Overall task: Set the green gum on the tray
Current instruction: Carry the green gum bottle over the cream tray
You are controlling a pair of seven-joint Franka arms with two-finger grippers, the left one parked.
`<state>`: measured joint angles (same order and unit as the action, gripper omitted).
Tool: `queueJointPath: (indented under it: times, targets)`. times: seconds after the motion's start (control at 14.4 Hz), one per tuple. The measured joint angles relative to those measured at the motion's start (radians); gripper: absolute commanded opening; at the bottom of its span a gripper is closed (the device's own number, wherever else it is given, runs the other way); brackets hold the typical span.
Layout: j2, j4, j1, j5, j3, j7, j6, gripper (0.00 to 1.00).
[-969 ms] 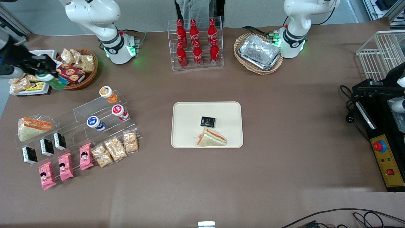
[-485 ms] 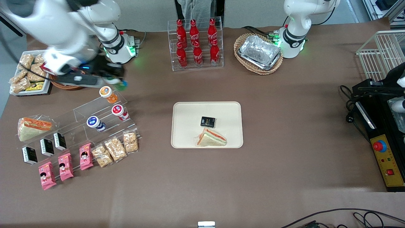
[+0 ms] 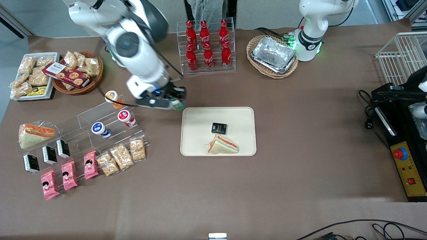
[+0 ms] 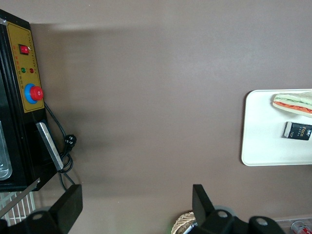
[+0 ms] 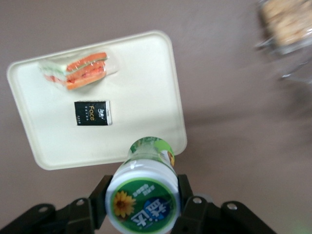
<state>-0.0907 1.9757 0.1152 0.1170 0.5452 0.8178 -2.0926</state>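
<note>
Now, step in hand: carrying. The gripper (image 3: 176, 101) holds the green gum (image 3: 178, 106) clamped between its two fingers and hangs above the table just at the tray's corner nearest the working arm; the bottle is not yet over the tray's middle.
Green gum: in the wrist view the green gum (image 5: 145, 195) shows its white lid with the green label toward the camera, the fingers pressed to either side of its body.
Next move, as I judge it: carry the bottle a little farther over the tray (image 3: 196, 115), pick bare cream surface, lower until the base meets it, then part the fingers. The open stretch near the holding corner looks the safest spot.
Round wicker basket (image 3: 96, 78): snack bags and a red biscuit box.
Clear stepped stand (image 3: 86, 115): an orange-bodied bottle (image 3: 114, 98), a red-bodied bottle (image 3: 126, 117) and a blue-bodied bottle (image 3: 101, 130), each lying on a step.
Tray contents: a small black packet (image 3: 219, 128) near the centre and a wrapped sandwich (image 3: 223, 146) nearer the front camera, close to the rim; the two lie just beside each other.
Clear bottle rack (image 3: 207, 68): six red cola bottles in two rows.
Second wicker basket (image 3: 258, 68): crinkled foil trays, nothing in them that I can see.
Risk: setting the bottle on the rim, where it could tip.
</note>
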Motion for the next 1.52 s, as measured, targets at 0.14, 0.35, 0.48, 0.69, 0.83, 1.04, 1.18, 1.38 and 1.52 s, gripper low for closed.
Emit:
queueJointPath:
  times: [0.14, 0.35, 0.48, 0.69, 0.83, 1.04, 1.18, 1.38, 1.52]
  targets:
    - [-0.02, 0.123, 0.041, 0.0, 0.001, 0.024, -0.159, 0.02]
    - [-0.055, 0.216, 0.061, -0.017, 0.0, 0.024, -0.269, 0.01]
    - [-0.091, 0.226, 0.069, -0.083, 0.0, 0.026, -0.283, 0.01]
    - [-0.155, 0.228, 0.07, -0.121, -0.001, 0.033, -0.352, 0.01]
    - [-0.197, 0.226, 0.071, -0.163, -0.002, 0.037, -0.396, 0.01]
    - [-0.26, 0.211, 0.078, -0.238, -0.002, 0.076, -0.433, 0.02]
    - [-0.304, 0.19, 0.089, -0.332, -0.003, 0.117, -0.438, 0.12]
    - [-0.34, 0.172, 0.094, -0.381, -0.003, 0.164, -0.441, 0.85]
    - [-0.347, 0.16, 0.094, -0.381, -0.004, 0.167, -0.441, 1.0]
